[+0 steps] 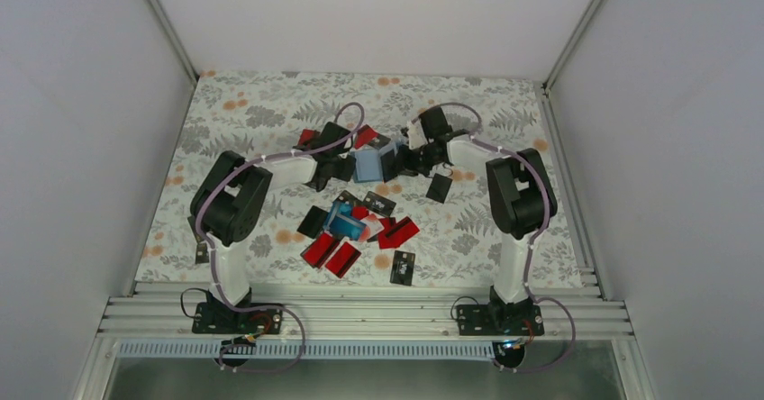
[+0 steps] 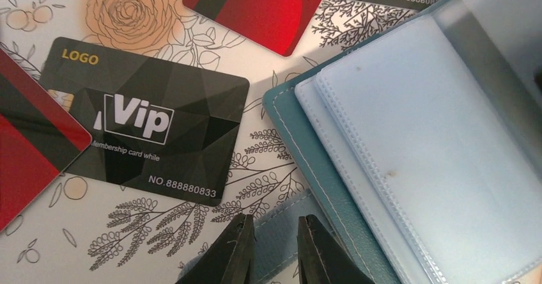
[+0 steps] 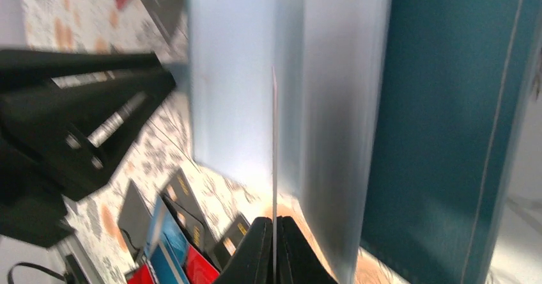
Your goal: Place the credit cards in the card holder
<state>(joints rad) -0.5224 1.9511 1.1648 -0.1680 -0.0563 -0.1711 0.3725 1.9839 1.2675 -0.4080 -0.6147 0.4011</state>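
We see the soft teal card holder (image 1: 372, 164) open at the floral surface's (image 1: 270, 112) far middle, frosted sleeves showing. Our left hand (image 2: 276, 251) is parted over its stitched strap; our right hand (image 3: 275, 245) is clamped on a thin pale sheet (image 3: 274, 137), edge-on. Glossy credit cards (image 1: 347, 229) lie nearer.

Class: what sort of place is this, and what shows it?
Probably a robotics test cell: white panels in aluminium framing, two arms bolted to rails, cards strewn on a floral mat.
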